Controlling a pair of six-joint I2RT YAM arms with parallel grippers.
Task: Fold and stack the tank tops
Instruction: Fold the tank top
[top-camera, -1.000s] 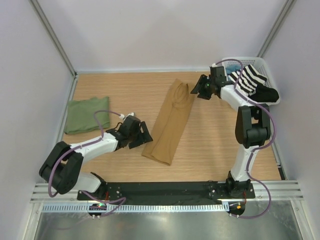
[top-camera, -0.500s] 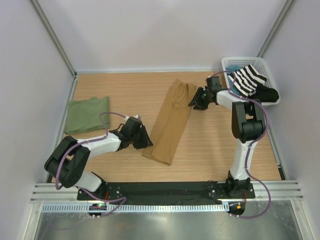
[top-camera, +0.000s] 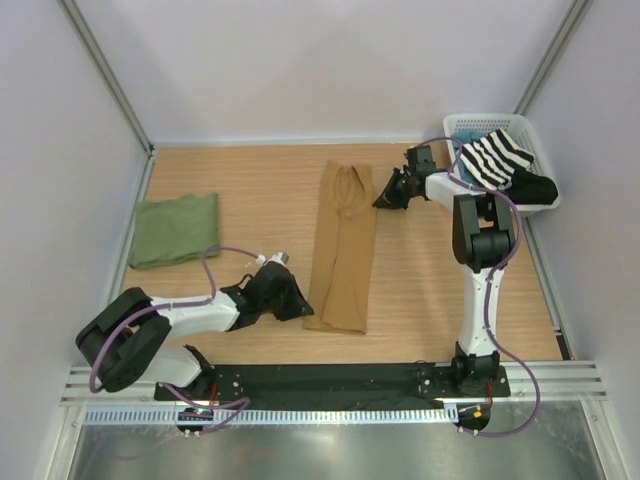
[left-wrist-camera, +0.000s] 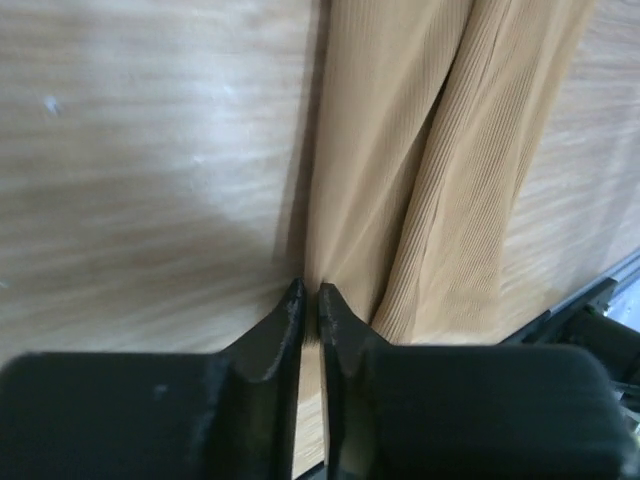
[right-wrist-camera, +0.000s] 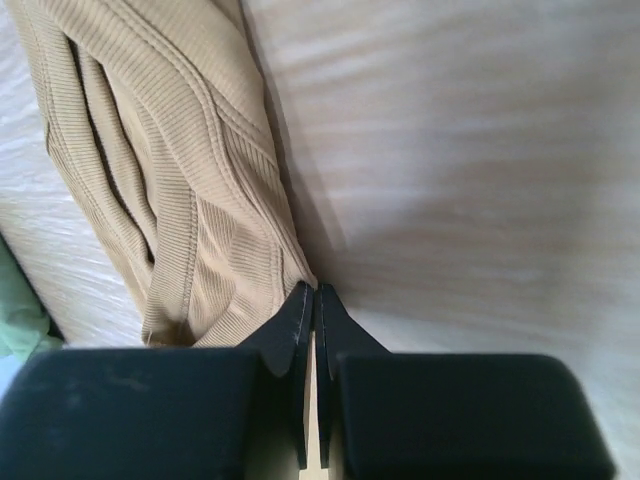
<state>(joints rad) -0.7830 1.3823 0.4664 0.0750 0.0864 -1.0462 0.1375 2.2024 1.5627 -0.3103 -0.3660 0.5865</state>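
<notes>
The tan-brown tank top (top-camera: 342, 245) lies as a long narrow strip down the middle of the table. My left gripper (top-camera: 303, 311) pinches its near left corner; in the left wrist view the jaws (left-wrist-camera: 309, 290) are closed on the ribbed tan cloth's (left-wrist-camera: 420, 150) edge. My right gripper (top-camera: 381, 199) holds the far right corner, and in the right wrist view its jaws (right-wrist-camera: 314, 290) are shut at the tan top's (right-wrist-camera: 170, 170) hem. The olive green tank top (top-camera: 175, 228) lies folded at the left edge of the table.
A white basket (top-camera: 538, 132) stands at the far right corner with a black-and-white striped garment (top-camera: 495, 158) and a black garment (top-camera: 535, 188) in it. White walls enclose the table on three sides. A black rail (top-camera: 330, 380) runs along the near edge.
Both grippers closed on the tan top's corners. The strip swung from slanted to nearly straight: its far end moved left and its near end moved right and nearer.
</notes>
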